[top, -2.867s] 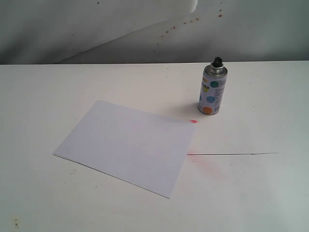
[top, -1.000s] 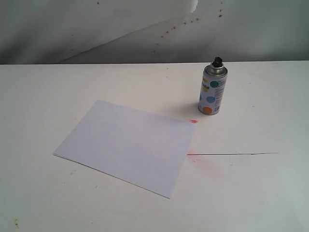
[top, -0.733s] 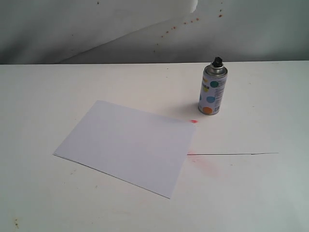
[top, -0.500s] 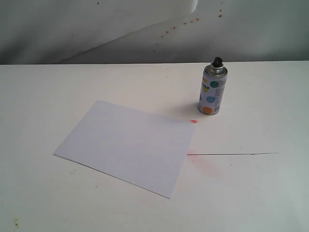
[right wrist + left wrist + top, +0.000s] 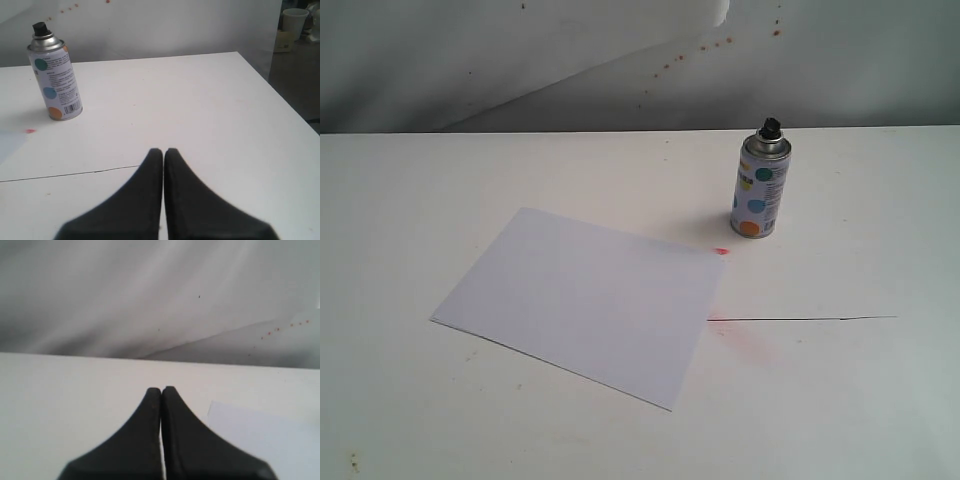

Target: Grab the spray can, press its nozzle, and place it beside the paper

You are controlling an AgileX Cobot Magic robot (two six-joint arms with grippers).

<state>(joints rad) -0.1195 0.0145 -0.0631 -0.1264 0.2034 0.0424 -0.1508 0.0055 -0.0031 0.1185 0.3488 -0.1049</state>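
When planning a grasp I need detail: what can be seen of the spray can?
The spray can is a white cylinder with teal, blue and orange dots, printed text and a barcode, under a silver metal dome carrying a black nozzle. It stands upright on the table, apart from the paper; nothing else touches it.

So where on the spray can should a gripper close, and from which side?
Probably mid-body on the spray can, with the right gripper coming in level from the side away from the paper. The can stands upright and its round wall suits a side pinch, leaving the nozzle on top free. That gripper is shut, so it must open first.
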